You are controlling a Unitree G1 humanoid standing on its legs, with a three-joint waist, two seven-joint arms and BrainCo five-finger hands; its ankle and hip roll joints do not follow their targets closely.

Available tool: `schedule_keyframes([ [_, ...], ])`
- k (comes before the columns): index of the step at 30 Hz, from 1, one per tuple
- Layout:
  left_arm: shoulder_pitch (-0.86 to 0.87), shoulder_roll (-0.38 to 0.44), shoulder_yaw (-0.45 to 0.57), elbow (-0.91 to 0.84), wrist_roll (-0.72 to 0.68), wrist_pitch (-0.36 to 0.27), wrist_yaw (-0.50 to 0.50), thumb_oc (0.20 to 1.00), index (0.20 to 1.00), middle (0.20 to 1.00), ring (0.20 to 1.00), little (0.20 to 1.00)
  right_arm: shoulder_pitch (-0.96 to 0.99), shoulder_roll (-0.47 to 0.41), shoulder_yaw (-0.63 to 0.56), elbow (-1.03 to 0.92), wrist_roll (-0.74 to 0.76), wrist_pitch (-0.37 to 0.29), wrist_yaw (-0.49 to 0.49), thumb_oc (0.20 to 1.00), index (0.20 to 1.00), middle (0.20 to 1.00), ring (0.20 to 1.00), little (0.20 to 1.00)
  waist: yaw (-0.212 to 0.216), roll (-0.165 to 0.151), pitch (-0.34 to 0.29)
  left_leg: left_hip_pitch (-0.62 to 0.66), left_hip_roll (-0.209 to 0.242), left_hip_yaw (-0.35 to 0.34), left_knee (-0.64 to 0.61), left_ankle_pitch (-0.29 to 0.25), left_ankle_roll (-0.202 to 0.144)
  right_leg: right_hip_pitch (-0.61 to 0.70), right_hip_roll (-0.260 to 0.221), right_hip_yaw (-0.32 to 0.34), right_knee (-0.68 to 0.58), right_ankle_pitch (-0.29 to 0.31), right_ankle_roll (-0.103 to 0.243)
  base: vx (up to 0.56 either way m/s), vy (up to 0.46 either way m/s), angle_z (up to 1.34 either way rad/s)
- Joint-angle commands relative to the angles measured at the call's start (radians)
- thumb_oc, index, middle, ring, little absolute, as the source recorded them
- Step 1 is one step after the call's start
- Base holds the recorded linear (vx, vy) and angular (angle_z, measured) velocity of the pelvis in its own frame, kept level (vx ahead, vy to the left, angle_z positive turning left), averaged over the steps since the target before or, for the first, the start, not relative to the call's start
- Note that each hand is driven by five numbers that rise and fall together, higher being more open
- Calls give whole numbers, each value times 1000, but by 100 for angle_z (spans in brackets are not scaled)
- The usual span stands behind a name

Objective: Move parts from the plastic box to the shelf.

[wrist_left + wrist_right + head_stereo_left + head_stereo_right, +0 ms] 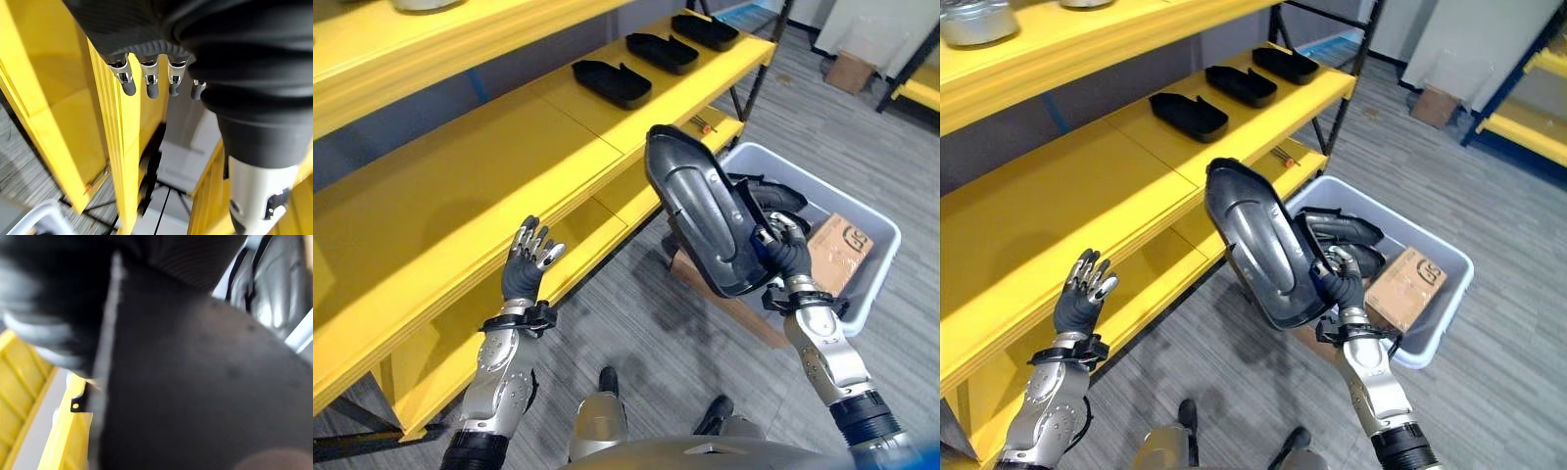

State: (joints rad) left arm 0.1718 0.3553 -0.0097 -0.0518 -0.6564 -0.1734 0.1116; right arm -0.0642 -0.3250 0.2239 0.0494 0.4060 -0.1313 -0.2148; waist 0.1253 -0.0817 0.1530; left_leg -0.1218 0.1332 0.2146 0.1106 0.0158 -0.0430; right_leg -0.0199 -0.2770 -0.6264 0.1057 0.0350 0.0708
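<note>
The right hand (781,245) has its fingers curled round the lower end of a long black part (705,211), holding it up in the air above the floor, between the yellow shelf (460,186) and the grey plastic box (862,284). The part stands nearly on end: its long axis runs from the hand up and toward the shelf, with the rounded upper tip leaning over the shelf's front edge and the hollow, ribbed inner face turned toward the camera.

More black parts (1342,230) lie in the plastic box, next to a brown cardboard carton (1405,279) with dark print too small to read.

Three black parts (612,82) lie in a row on the far end of the shelf, well apart from the held one.

The left hand (530,259) is raised beside the shelf's front edge, fingers straight and spread, holding nothing.
</note>
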Motion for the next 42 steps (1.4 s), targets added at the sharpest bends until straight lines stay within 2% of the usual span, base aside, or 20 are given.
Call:
schedule_keyframes([
  [1,12,30,-3,-78,30,-46,-13,1000,1000,1000,1000,1000,-84,-13,-29,-65,-4,-59,7,200,200,200,200,200,-4,-6,-42,-40,36,-6,-33,43,-22,130,-21,6,-8,-70,67,96,126,23],
  [5,14,31,13,-82,34,-51,-5,1000,1000,1000,1000,1000,-136,-6,0,-47,-17,-54,6,200,200,200,200,200,30,-30,-39,-59,9,-9,-6,12,-4,139,-48,-13,-17,-20,97,80,114,6],
  [7,-6,42,37,-86,33,-67,28,1000,1000,1000,1000,1000,-205,21,36,-24,-34,-44,-8,200,200,200,200,200,74,-42,-31,-74,-46,-14,26,-41,30,135,-112,-24,11,55,136,170,345,19],
  [9,-11,42,35,-87,38,-65,32,1000,1000,1000,1000,1000,-201,28,36,-24,-33,-42,-5,200,200,200,200,200,78,-44,-30,-67,-76,-19,24,-57,52,133,-144,-20,49,90,151,150,293,24],
  [10,-20,50,26,-82,47,-63,30,1000,1000,1000,1000,1000,-185,21,26,-37,-65,-35,-11,200,200,200,200,200,60,-33,-33,-34,-123,-51,-2,-73,87,117,-185,35,154,174,149,192,326,47],
  [11,-26,56,20,-81,52,-65,31,1000,1000,1000,1000,1000,-179,17,21,-49,-78,-35,-14,200,200,200,200,200,41,-25,-29,-17,-142,-70,-22,-70,103,91,-202,92,219,214,151,199,432,95],
  [12,-40,68,11,-78,65,-67,32,1000,1000,1000,1000,1000,-171,19,22,-60,-68,-40,-11,200,200,200,200,200,17,-9,-20,4,-152,-88,-52,-59,117,38,-201,172,302,215,142,39,314,131],
  [13,-62,89,2,-68,93,-68,33,1000,1000,1000,1000,1000,-151,21,12,-66,-44,-48,-1,200,200,200,200,200,-11,3,-20,7,-150,-97,-83,-29,126,-15,-140,246,324,176,97,30,258,116],
  [15,-62,104,-3,-58,110,-66,14,1000,1000,1000,1000,1000,-128,11,9,-71,-28,-48,22,200,200,200,200,200,-47,30,-12,54,-145,-123,-138,-14,122,-121,-43,328,346,77,60,86,138,85],
  [16,-65,110,-2,-55,118,-67,8,1000,1000,1000,1000,1000,-114,7,5,-76,-11,-52,27,200,200,200,200,200,-67,43,-2,70,-138,-140,-152,-9,113,-168,-13,363,303,39,49,120,36,43],
  [18,-76,118,-11,-48,115,-66,1,1000,1000,1000,1000,1000,-106,1,1,-83,-5,-52,30,200,200,200,200,200,-92,49,27,89,-140,-165,-159,-13,102,-223,-5,410,202,65,58,129,-70,19],
  [21,-123,119,-29,-26,117,-77,3,1000,1000,1000,1000,1000,-105,10,-13,-90,-10,-56,24,200,200,200,200,200,-137,42,59,113,-142,-211,-147,-46,75,-265,33,540,-52,127,100,182,-144,75],
  [24,-111,107,-37,-29,117,-77,-16,1000,1000,1000,1000,1000,-82,7,-30,-108,-13,-56,30,200,200,200,200,200,-144,18,61,120,-141,-242,-121,-77,60,-242,4,541,-129,172,131,217,-223,124],
  [25,-97,97,-41,-28,105,-74,-30,1000,1000,1000,1000,1000,-51,-2,-49,-113,-7,-57,44,200,200,200,200,200,-150,-2,43,132,-147,-273,-111,-99,51,-209,7,565,-129,171,135,302,-319,117],
  [27,-93,92,-41,-26,105,-76,-33,1000,1000,1000,1000,1000,-41,-3,-56,-109,-11,-54,45,200,200,200,200,200,-151,-12,33,144,-148,-285,-104,-110,48,-186,7,564,-121,170,141,203,-206,104],
  [29,-42,66,-20,-38,93,-72,-34,1000,1000,1000,1000,1000,-35,-17,-63,-110,-21,-52,51,200,200,200,200,200,-139,-11,4,174,-110,-308,-112,-118,30,-161,24,511,-94,138,132,272,-322,119],
  [30,-21,61,-12,-42,89,-69,-35,1000,1000,1000,1000,1000,-28,-18,-64,-107,-16,-52,53,200,200,200,200,200,-138,-9,-3,185,-93,-314,-123,-116,23,-146,32,495,-91,126,126,353,-559,61],
  [31,16,54,9,-44,60,-66,-34,1000,1000,1000,1000,1000,-29,-32,-66,-101,-21,-53,52,200,200,200,200,200,-126,-3,-27,190,-31,-321,-155,-89,-7,-124,58,452,-82,82,105,208,-414,5],
  [37,21,54,13,-56,48,-69,-21,1000,1000,1000,1000,1000,-56,-53,-59,-103,-24,-64,36,200,200,200,200,200,-115,31,-35,185,44,-332,-193,-43,-45,-140,98,421,0,1,70,89,-231,-3],
  [42,47,38,6,-67,35,-67,-22,1000,1000,1000,1000,1000,-90,-52,-25,-99,-11,-71,36,200,200,200,200,200,-99,47,-37,171,67,-338,-183,-20,-60,-127,122,410,14,-38,47,42,-118,3],
])
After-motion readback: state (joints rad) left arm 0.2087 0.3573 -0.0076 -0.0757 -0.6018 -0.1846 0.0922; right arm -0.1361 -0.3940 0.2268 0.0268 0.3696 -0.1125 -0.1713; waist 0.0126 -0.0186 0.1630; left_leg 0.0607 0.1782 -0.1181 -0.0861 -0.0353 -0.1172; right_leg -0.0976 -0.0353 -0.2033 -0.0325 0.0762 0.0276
